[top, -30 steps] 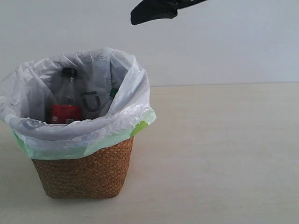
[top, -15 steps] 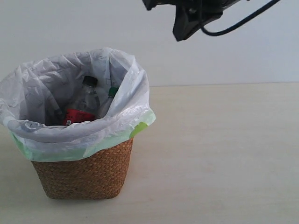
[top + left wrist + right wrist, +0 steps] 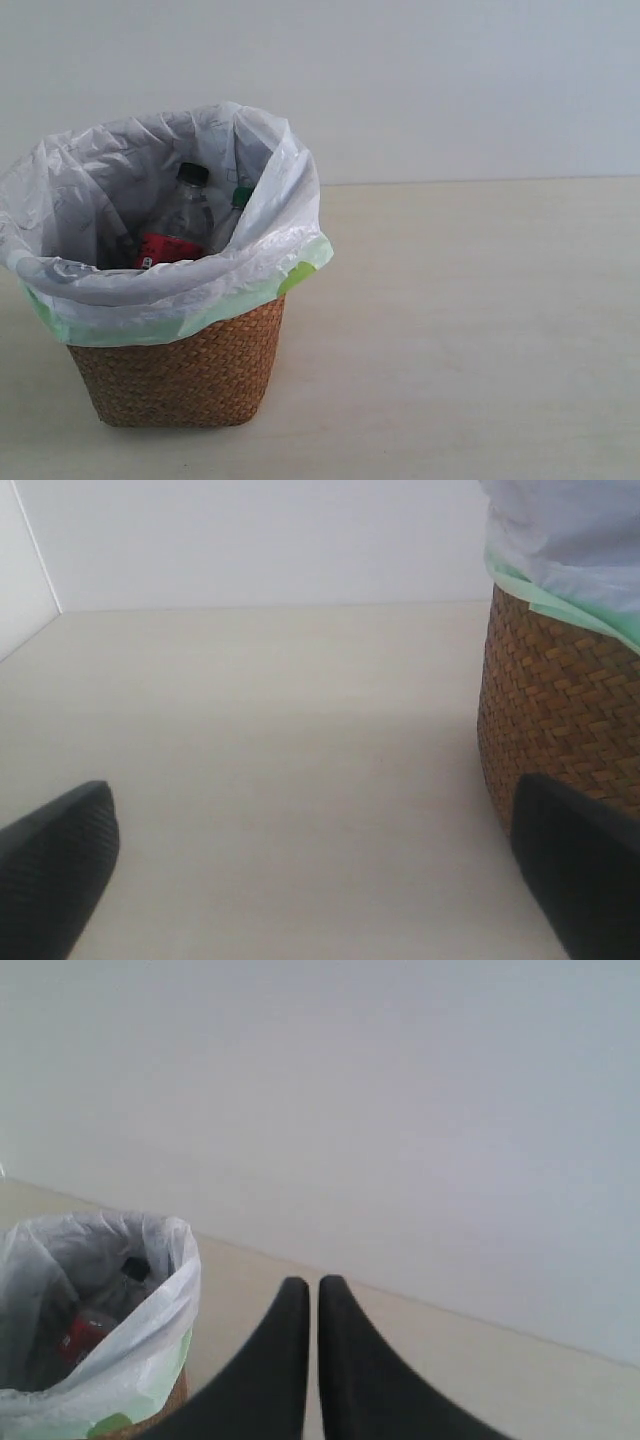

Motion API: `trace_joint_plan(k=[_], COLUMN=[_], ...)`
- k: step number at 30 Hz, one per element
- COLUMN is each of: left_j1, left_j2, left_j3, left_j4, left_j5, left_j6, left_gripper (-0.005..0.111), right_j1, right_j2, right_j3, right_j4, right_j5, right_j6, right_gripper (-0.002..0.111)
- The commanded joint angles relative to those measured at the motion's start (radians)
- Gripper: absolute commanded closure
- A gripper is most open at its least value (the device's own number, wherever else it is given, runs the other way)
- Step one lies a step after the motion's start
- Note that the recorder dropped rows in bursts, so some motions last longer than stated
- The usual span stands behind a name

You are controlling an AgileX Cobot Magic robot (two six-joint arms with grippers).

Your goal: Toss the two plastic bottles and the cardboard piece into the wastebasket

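Observation:
The brown wicker wastebasket (image 3: 180, 375) with its white bag stands on the left of the table. Inside it the small bottle (image 3: 172, 232), black cap and red label, leans against the liner. A green cap (image 3: 242, 196) of the larger bottle peeks out behind it. The cardboard piece is hidden. My right gripper (image 3: 312, 1288) is shut and empty, high up, to one side of the wastebasket (image 3: 150, 1340), with the red label (image 3: 82, 1330) visible inside. My left gripper (image 3: 320, 880) is open and empty, low over the table beside the wicker wall (image 3: 560, 710). Neither gripper shows in the exterior view.
The pale wooden table (image 3: 470, 330) stretches to the right of the basket, with a plain white wall (image 3: 450, 90) behind. In the left wrist view, bare tabletop (image 3: 280, 710) reaches to a wall corner.
The small bottle has tipped from upright to leaning inside the basket. The right arm, at the top of the exterior view before, has left that view.

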State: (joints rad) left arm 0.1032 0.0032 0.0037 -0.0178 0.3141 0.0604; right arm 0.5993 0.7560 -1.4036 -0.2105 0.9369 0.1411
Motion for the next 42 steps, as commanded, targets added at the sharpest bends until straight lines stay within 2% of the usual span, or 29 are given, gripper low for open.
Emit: trace_joint_plan(k=[1, 16, 23, 29, 31, 36, 42], left_j1=[0.004, 0.004, 0.004, 0.004, 0.004, 0.004, 0.004], left_j2=[-0.003, -0.003, -0.003, -0.003, -0.003, -0.003, -0.003], left_j3=[-0.004, -0.004, -0.004, -0.004, -0.004, -0.004, -0.004], left_j4=[0.000, 0.000, 0.000, 0.000, 0.000, 0.000, 0.000], left_j5=[-0.006, -0.006, -0.006, -0.006, -0.006, -0.006, -0.006], left_j6=[-0.009, -0.009, -0.009, -0.009, -0.009, -0.009, -0.009], left_gripper=[-0.001, -0.001, -0.001, -0.001, -0.001, -0.001, -0.001], right_j1=[-0.002, -0.002, -0.002, -0.002, -0.027, -0.177, -0.196], right_j2=[-0.185, -0.666, -0.756, -0.756, -0.756, -0.756, -0.756], right_j3=[0.082, 0.306, 0.321, 0.321, 0.321, 0.321, 0.321], right_j4=[-0.032, -0.038, -0.038, -0.034, -0.031, -0.028, -0.024], right_j5=[-0.028, 0.039, 0.194, 0.196, 0.196, 0.196, 0.196], right_j6=[0.003, -0.016, -0.008, -0.008, -0.008, -0.008, -0.008], right_gripper=[0.108, 0.108, 0.108, 0.108, 0.108, 0.108, 0.108])
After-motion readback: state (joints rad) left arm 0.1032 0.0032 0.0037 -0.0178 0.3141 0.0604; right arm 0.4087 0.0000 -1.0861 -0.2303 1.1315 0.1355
